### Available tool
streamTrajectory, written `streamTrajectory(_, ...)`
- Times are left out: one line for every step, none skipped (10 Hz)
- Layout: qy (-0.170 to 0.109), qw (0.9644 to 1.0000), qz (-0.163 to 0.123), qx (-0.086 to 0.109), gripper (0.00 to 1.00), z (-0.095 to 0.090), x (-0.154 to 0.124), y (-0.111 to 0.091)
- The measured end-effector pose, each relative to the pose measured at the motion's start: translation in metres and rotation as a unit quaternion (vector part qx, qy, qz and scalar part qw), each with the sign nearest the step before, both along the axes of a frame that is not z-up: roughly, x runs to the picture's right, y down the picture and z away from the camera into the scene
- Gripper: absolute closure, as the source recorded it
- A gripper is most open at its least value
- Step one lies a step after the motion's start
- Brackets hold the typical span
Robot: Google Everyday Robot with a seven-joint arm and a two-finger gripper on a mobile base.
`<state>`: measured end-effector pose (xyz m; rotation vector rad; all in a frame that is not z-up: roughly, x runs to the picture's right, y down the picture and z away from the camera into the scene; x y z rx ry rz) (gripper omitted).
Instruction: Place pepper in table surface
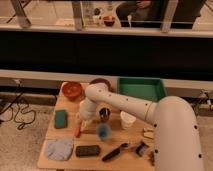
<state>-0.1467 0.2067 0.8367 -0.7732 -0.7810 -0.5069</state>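
The pepper (78, 130) is a slim orange-red piece lying on the light wooden table surface (67, 134), left of centre. My gripper (82, 120) hangs right over the pepper's upper end, at the tip of the white arm that reaches in from the lower right. The gripper's body hides where it meets the pepper. I cannot tell whether the pepper is held or only touched.
A green sponge (61, 118) lies left of the pepper, and a blue cup (103, 131) and dark can (104, 114) stand right of it. Behind are a red bowl (72, 90) and green tray (141, 89). Along the front lie a blue cloth (59, 148), black block (87, 150) and brush (116, 151).
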Motion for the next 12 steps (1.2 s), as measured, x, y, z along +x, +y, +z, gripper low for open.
streamTrajectory(-0.001, 1.0000, 0.001, -0.002, 0.50, 0.001, 0.000, 0.001)
streamTrajectory(-0.001, 1.0000, 0.001, -0.004, 0.50, 0.002, 0.000, 0.003)
streamTrajectory(-0.002, 1.0000, 0.001, -0.006, 0.53, 0.002, 0.000, 0.005)
streamTrajectory(-0.002, 1.0000, 0.001, -0.006, 0.59, 0.002, 0.000, 0.006)
streamTrajectory(-0.004, 1.0000, 0.002, -0.006, 0.71, 0.001, 0.000, 0.007)
streamTrajectory(-0.005, 1.0000, 0.005, -0.006, 0.82, 0.000, 0.001, 0.006)
streamTrajectory(-0.006, 1.0000, 0.006, -0.005, 0.90, -0.001, 0.001, 0.005)
streamTrajectory(-0.007, 0.9999, 0.006, -0.004, 0.97, -0.002, 0.000, 0.005)
streamTrajectory(-0.009, 0.9999, 0.006, -0.003, 1.00, -0.003, -0.001, 0.005)
streamTrajectory(-0.010, 0.9999, 0.006, -0.002, 1.00, -0.005, -0.002, 0.004)
streamTrajectory(-0.014, 0.9999, 0.006, 0.000, 1.00, -0.008, -0.004, 0.003)
streamTrajectory(-0.020, 0.9998, 0.007, 0.005, 1.00, -0.014, -0.006, -0.001)
